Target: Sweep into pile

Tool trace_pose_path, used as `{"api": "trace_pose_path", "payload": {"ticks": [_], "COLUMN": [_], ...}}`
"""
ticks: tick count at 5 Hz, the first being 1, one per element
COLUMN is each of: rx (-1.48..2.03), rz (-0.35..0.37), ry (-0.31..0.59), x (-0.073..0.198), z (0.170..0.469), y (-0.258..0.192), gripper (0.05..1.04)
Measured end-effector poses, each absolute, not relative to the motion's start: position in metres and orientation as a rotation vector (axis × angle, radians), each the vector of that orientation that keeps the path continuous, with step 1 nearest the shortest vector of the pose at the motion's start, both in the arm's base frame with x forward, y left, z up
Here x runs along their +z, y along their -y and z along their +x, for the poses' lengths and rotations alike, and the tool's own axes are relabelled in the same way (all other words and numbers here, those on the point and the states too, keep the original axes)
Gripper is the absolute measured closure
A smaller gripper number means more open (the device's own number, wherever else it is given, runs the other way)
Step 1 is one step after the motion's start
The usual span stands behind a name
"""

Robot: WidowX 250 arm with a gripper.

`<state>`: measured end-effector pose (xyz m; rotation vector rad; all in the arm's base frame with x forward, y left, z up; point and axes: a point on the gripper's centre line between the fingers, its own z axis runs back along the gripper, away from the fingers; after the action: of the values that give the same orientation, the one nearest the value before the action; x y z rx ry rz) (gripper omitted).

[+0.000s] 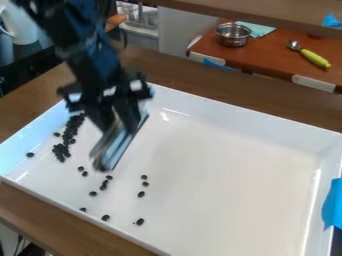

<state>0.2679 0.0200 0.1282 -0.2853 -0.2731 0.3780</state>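
The jaws of the black gripper point(115, 151) hang over the view-left part of the tray, pointing down, and the blur there leaves me unable to tell whether they are spread, pressed together or pinching something. Around the jaws on all sides lies the brown wooden table point(43, 207), and on it, right under them, sits the big white tray point(227, 175), most of its floor to their right. Well beyond the jaws, up and to the right, is a red-brown counter point(280, 54). Above them the black arm point(83, 47) comes down at a slant from the view's top left. Far up to their left stands a white jug point(21, 25). Blue tape point(330, 205) is stuck at the tray's wall, well off to their right. On the counter, up and right of the jaws, are a metal pot point(232, 37) and, farther right, a spoon with a yellow-green handle point(314, 58). Smallest are the black beans point(69, 135), all in the tray: most form a long, uneven cluster left of the jaws, one lies farther left, and the rest are strewn in ones and small groups below them, down toward the near wall
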Motion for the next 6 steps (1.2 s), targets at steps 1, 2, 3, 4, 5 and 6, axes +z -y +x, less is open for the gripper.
{"api": "trace_pose_path", "payload": {"ticks": [1, 2, 3, 4, 5, 6], "rx": [0.395, 0.383, 0.35, 0.301, 0.283, 0.278], "rz": [-0.223, -0.112, -0.023, 0.008, 0.007, 0.0], "ry": [0.319, 0.4, 0.411, 0.433, 0.427, 0.426], "x": [0.141, 0.132, 0.103, 0.089, 0.08, 0.079], "z": [0.275, 0.284, 0.274, 0.267, 0.261, 0.255], "y": [0.001, 0.034, 0.054, 0.066, 0.064, 0.053], "gripper": [0.713, 0.713, 0.713, 0.713, 0.713, 0.713]}}
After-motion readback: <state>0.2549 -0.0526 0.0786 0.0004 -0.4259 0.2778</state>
